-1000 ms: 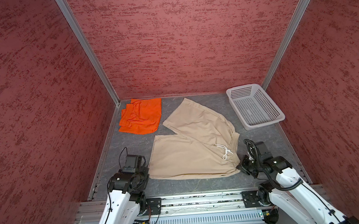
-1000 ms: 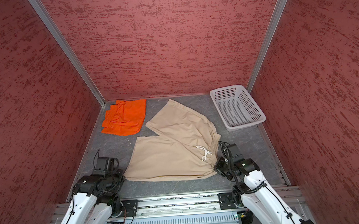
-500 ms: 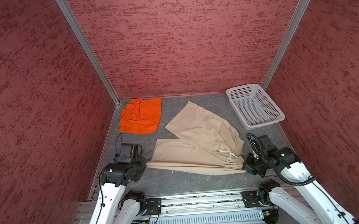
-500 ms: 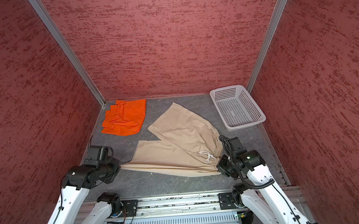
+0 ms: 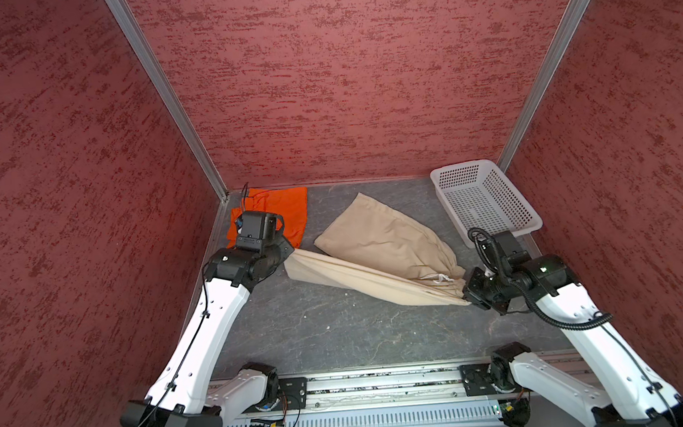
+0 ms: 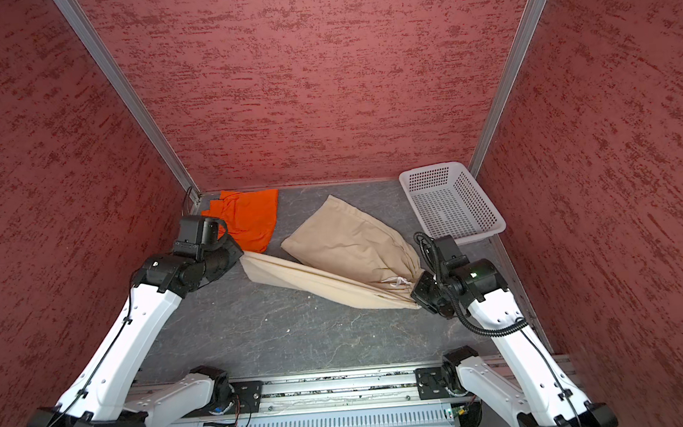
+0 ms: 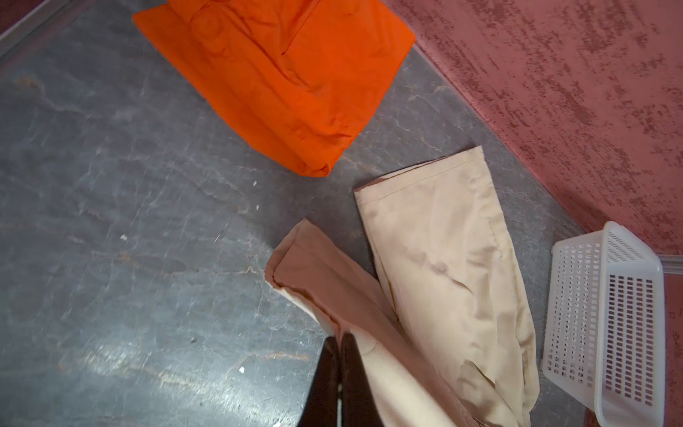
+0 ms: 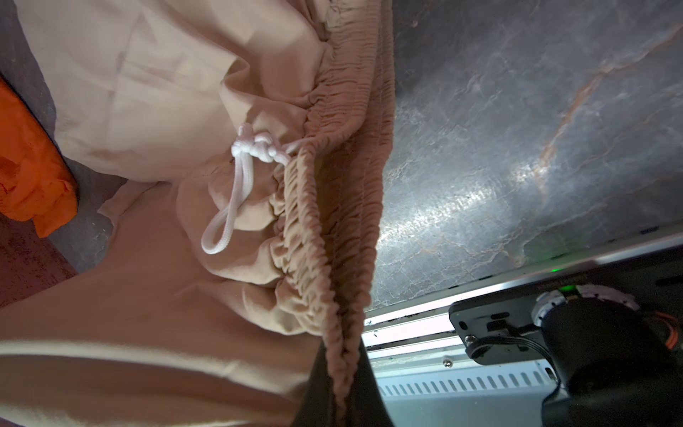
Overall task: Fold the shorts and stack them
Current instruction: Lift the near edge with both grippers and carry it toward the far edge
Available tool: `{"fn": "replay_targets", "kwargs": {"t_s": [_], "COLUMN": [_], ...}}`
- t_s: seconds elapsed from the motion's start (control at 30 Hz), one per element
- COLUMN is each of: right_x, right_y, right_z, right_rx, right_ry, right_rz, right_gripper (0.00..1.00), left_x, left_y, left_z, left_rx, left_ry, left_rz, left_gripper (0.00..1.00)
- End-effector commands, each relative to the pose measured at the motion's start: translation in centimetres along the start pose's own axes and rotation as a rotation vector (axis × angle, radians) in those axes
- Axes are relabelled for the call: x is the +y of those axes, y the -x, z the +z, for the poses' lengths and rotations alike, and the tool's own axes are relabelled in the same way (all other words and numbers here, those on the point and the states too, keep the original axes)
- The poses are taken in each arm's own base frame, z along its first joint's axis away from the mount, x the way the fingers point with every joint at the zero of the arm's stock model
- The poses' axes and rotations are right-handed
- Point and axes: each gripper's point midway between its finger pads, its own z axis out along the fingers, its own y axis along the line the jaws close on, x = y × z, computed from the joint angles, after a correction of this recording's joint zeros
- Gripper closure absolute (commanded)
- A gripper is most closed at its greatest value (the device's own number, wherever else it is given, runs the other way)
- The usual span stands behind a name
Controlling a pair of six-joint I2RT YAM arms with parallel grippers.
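At right wrist, beige shorts (image 8: 148, 92), knot (image 8: 258, 146) (unclear overhead)

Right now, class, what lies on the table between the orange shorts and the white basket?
The beige shorts: one leg lies between the orange shorts and the basket, in both top views.

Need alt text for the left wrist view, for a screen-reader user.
The left jaws are shut on an edge of the beige shorts, whose two legs trail across the grey table. The orange shorts lie folded farther off, apart from the beige pair. A white perforated basket sits near the red wall.
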Motion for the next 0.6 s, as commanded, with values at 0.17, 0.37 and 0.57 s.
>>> {"fn": "replay_targets", "kwargs": {"t_s": [0.17, 0.37, 0.57], "right_x": [-0.6, 0.5, 1.0], "right_y": [1.5, 2.4, 2.3], "right_z": [-2.5, -4.3, -4.2], "right_rx": [-0.091, -0.151, -0.145], "right_ry": [-0.072, -0.032, -0.007], "right_rz": [-0.002, 0.004, 0.003], "right_gripper": [1.00, 1.00, 1.00], "left_x": [-6.1, -8.9, -9.9], "left_y": [6.8, 9.4, 9.9], "left_z": [0.1, -1.4, -0.9], "left_rx": [-0.211, -0.305, -0.328], "left_ry": [-0.082, -0.152, -0.173], "left_rz": [0.143, 0.182, 0.211], "left_gripper": [1.00, 1.00, 1.00]}}
